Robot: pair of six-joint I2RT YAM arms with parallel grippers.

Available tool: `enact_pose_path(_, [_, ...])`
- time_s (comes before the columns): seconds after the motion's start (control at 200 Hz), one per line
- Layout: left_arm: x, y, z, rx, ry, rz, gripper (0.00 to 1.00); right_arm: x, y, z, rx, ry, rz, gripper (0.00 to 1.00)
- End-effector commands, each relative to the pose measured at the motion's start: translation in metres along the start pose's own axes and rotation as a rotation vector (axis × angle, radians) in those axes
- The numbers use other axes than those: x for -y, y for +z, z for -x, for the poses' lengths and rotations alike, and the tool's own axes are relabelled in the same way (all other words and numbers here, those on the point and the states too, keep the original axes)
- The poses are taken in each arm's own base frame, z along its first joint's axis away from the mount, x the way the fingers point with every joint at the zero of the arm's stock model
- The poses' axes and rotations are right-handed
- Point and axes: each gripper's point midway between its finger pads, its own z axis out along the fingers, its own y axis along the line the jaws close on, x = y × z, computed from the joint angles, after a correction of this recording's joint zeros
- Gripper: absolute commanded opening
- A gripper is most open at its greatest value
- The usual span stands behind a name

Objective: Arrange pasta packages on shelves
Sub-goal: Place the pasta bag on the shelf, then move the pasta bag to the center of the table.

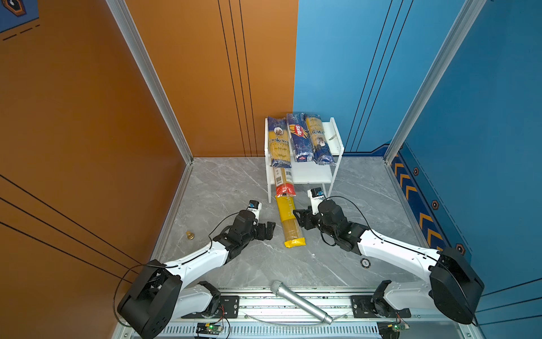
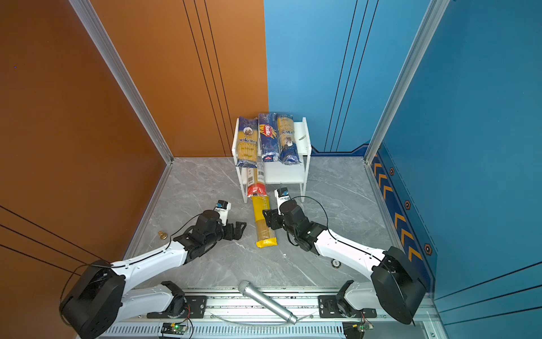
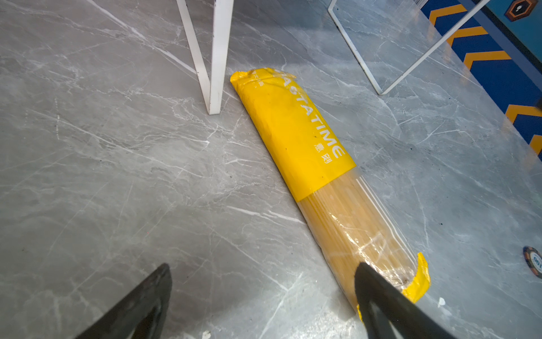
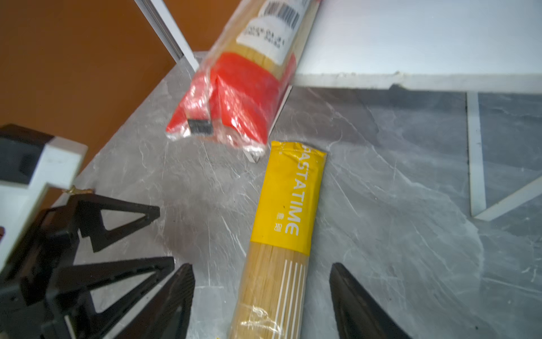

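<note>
Yellow bag (image 1: 289, 221) lies by rack leg (image 3: 215, 58) and red bag (image 1: 284, 187); left claw (image 3: 264, 265), right claw (image 4: 261, 265) gape empty.

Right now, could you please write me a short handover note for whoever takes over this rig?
Left gripper: open, empty, beside the yellow bag.
Right gripper: open at the yellow bag, not gripping.
Done: two ankara bags and the Barilla bag lie on the top board of the rack; the red-and-clear bag is on the lower board, sticking out the front.
To do: yellow bag lies on the table before the rack; shelve it.
</note>
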Motion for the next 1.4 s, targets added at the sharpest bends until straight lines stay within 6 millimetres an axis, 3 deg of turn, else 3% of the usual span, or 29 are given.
enact_pose_path(0.0, [-0.004, -0.003, -0.005, -0.001, -0.009, 0.001, 0.98, 0.002, 0.007, -0.024, -0.058, -0.028, -0.015, 0.72])
enact_pose_path(0.215, [-0.006, -0.005, -0.006, 0.0, -0.01, 0.012, 0.98, -0.001, 0.03, -0.061, -0.109, -0.079, -0.064, 0.74])
enact_pose_path(0.506, [-0.01, -0.009, -0.008, -0.01, -0.009, 0.032, 0.98, 0.002, 0.054, -0.089, -0.155, -0.084, -0.118, 0.76])
enact_pose_path(0.761, [-0.013, -0.011, -0.008, -0.002, -0.019, 0.043, 0.98, 0.004, 0.072, -0.104, -0.192, -0.09, -0.14, 0.77])
enact_pose_path(1.096, [-0.014, -0.016, -0.007, 0.009, -0.032, 0.05, 0.98, 0.006, 0.08, -0.116, -0.235, -0.116, -0.16, 0.76])
enact_pose_path(1.397, [-0.013, -0.016, -0.006, 0.01, -0.034, 0.049, 0.98, 0.008, 0.083, -0.122, -0.272, -0.123, -0.169, 0.64])
